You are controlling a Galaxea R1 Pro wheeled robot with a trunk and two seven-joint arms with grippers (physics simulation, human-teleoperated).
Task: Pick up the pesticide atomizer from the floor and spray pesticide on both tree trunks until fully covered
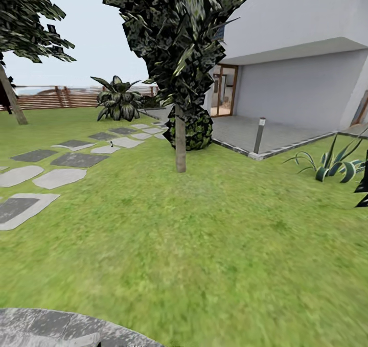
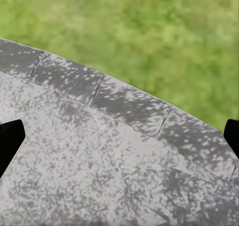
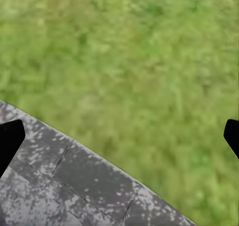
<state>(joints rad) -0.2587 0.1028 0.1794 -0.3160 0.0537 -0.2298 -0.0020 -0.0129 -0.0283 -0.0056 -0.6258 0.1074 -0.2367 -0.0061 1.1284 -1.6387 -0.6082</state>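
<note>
Right up close, a speckled grey paved disc (image 1: pixel 56 329) is seen at the bottom edge of the head view, with blurry green floor (image 1: pixel 214 245) spread out beyond it. Both wrist views are pointed down at that same grey paving (image 2: pixel 99 156) and grass (image 3: pixel 129 61). Dark fingertips (image 2: pixel 10 141) of the left hand (image 2: pixel 119 138) are spotted at opposite edges, so it's spread wide with nothing held; same deal for the right hand (image 3: pixel 119 138), fingertips (image 3: pixel 10 141) far apart, nothing gripped. Further out, a tree (image 1: pixel 180 55) with a pale trunk (image 1: pixel 180 142) is planted mid-lawn, near grey stepping stones (image 1: pixel 76 158). A second trunk (image 1: pixel 13 99) is leaning at far left by the slatted fence (image 1: pixel 56 99). A small dark object, likely the atomizer, can be picked out on the stepping stones.
</note>
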